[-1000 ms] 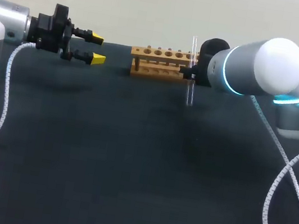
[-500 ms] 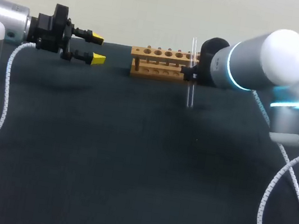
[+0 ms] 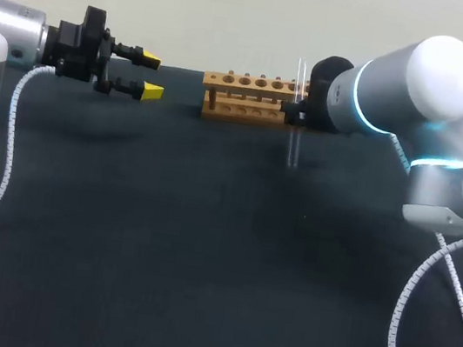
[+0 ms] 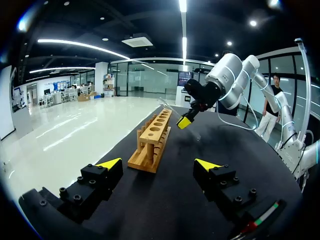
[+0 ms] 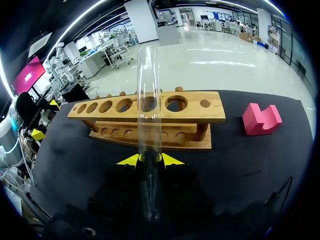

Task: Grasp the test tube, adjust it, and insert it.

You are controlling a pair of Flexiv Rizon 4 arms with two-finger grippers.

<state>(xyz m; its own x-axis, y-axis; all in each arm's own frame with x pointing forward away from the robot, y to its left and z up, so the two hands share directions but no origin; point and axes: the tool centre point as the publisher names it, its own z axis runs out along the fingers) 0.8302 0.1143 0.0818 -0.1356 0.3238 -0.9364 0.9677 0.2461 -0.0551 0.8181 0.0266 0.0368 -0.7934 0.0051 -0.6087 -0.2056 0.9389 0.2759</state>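
A clear glass test tube (image 3: 296, 113) stands upright just off the right end of the wooden rack (image 3: 248, 99), a little above the black table. My right gripper (image 3: 299, 112) is shut on its lower half. In the right wrist view the test tube (image 5: 149, 115) rises between the yellow fingertips (image 5: 170, 160), in front of the rack (image 5: 215, 113) and its row of holes. My left gripper (image 3: 150, 74) hangs open and empty to the left of the rack. In its own view the left gripper (image 4: 158, 165) faces the rack's (image 4: 152, 142) end.
A pink block (image 5: 261, 119) lies on the table beside the rack's end, ahead of the right gripper. The black table (image 3: 199, 265) stretches wide in front of the rack. My left gripper (image 5: 45, 118) shows beyond the rack's other end.
The right arm's rounded white joint has moved up and slightly right, and the links behind it have shifted left and slightly down. The gripper and tube have stayed almost in place by the rack. The left arm has not moved.
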